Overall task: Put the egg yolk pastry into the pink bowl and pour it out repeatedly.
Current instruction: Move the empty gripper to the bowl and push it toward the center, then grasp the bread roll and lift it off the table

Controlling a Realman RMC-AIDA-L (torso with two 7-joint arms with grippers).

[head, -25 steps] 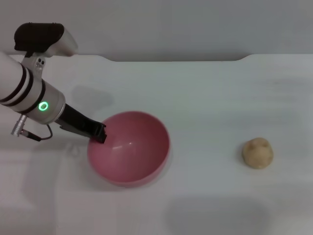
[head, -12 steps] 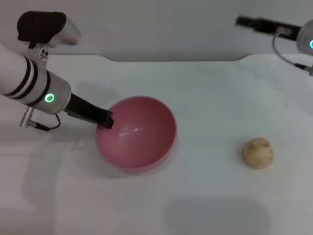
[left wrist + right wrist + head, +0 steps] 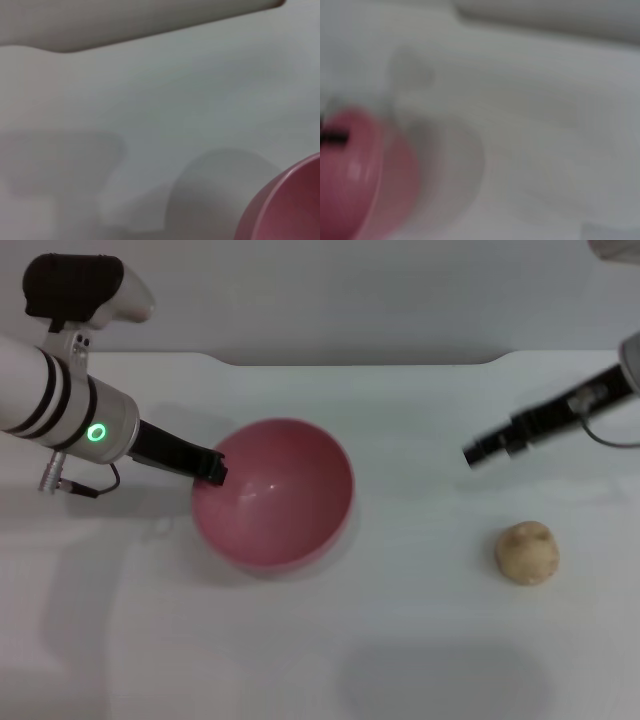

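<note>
A: Pink bowl (image 3: 272, 492) sits left of centre on the white table (image 3: 420, 640), mouth about level, smooth inside facing up. Nothing inside it.

B: Left gripper (image 3: 212, 467)?

A: At the bowl's left rim, dark fingers clamped on the edge. The arm comes in from the left side, green light lit on the wrist. The left wrist view shows only a slice of the bowl's wall (image 3: 287, 207) and bare table.

B: Pastry?

A: Egg yolk pastry (image 3: 526, 552) lies on the table, well to the right of the bowl, nothing touching it. Tan ball, creased top facing up.

B: Right gripper?

A: Right gripper (image 3: 478, 453) hangs in the air above the table, up and to the left of the pastry, between it and the bowl but nearer the pastry. The dark tip points toward the bowl's side. Can't tell how far open it is; the tip is blurred. Holding nothing that I can see.

B: Right wrist view?

A: Smeared. The bowl (image 3: 355, 170) shows as a pink shape at one side with pale table beyond. Pastry not visible there.
</note>
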